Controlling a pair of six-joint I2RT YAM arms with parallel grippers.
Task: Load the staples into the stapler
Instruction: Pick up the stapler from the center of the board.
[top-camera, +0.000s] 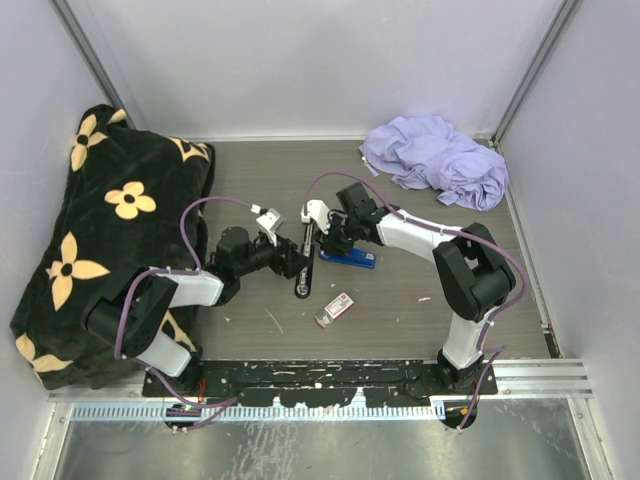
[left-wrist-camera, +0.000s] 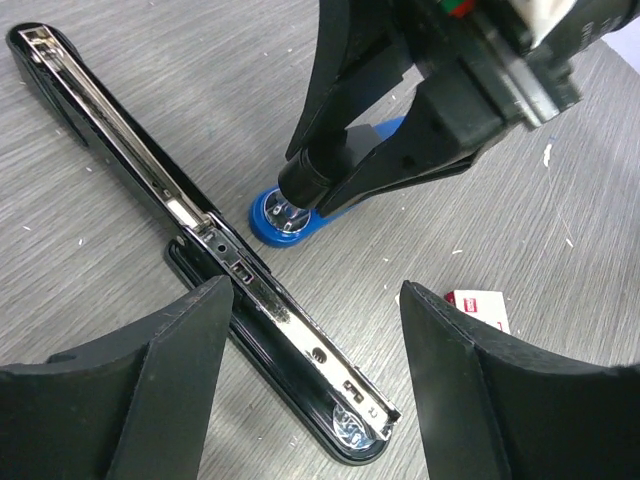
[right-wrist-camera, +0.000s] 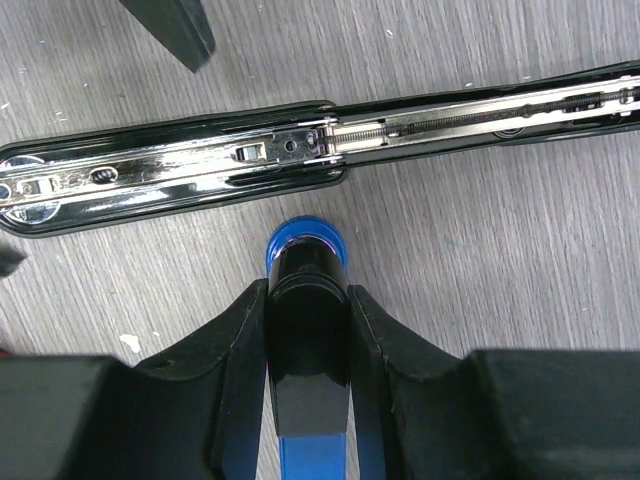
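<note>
Grey tabletop (top-camera: 400, 300), pale walls (top-camera: 300, 60); left gripper (left-wrist-camera: 315, 295) spread over black stapler (left-wrist-camera: 255, 285); right gripper (right-wrist-camera: 308, 292) seemingly pinches blue stapler (right-wrist-camera: 306, 232); staples (left-wrist-camera: 480, 305) half-hidden behind left finger.

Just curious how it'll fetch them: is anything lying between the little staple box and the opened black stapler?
Nothing visible does. Only bare table separates the staples box from the black stapler; the blue stapler sits aside, in the right gripper.

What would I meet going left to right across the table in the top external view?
Black flowered blanket → open black stapler → blue stapler → crumpled purple cloth. The staple box is left out because it overlaps the blue stapler.
</note>
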